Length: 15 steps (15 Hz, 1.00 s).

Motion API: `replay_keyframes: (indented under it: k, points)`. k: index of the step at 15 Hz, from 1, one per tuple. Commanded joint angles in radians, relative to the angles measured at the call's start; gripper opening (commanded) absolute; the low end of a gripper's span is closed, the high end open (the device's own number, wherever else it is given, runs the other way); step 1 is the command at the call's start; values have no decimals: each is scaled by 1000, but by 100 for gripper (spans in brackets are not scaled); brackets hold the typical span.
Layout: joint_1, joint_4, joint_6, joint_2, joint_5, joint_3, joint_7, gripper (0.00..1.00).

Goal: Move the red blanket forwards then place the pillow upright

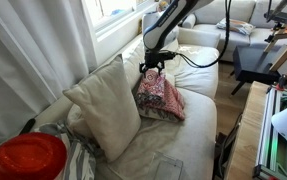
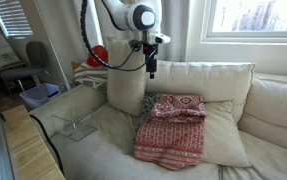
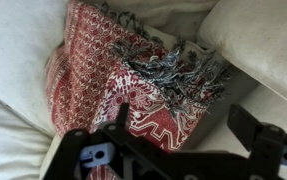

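One tool (image 3: 183, 128), jaws wide and empty, hangs just above fringed edge of red blanket (image 3: 93, 85); pillow (image 1: 103, 105) leans beside it.

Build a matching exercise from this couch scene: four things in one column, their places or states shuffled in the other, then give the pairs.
Things
1. red blanket
2. pillow
3. pincer
4. clear plastic piece

Places or states
A. propped against the backrest
B. open, above the blanket
C. folded on the seat cushion
D. see-through, lying on the seat away from the blanket

Pairs: 1-C, 2-A, 3-B, 4-D
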<state>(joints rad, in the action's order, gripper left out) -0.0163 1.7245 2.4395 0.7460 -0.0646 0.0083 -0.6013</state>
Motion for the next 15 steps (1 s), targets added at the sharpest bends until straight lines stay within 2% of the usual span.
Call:
replay_keyframes:
  k: [1,4,7,15]
  points:
    - [10,-214,53,220,-100,0,65,100]
    - [-6,-365,62,356,-135,-18,44,100]
    - [-34,-503,42,466,-123,-55,5,100]
    - [-84,-789,-25,687,-70,-135,-103,100]
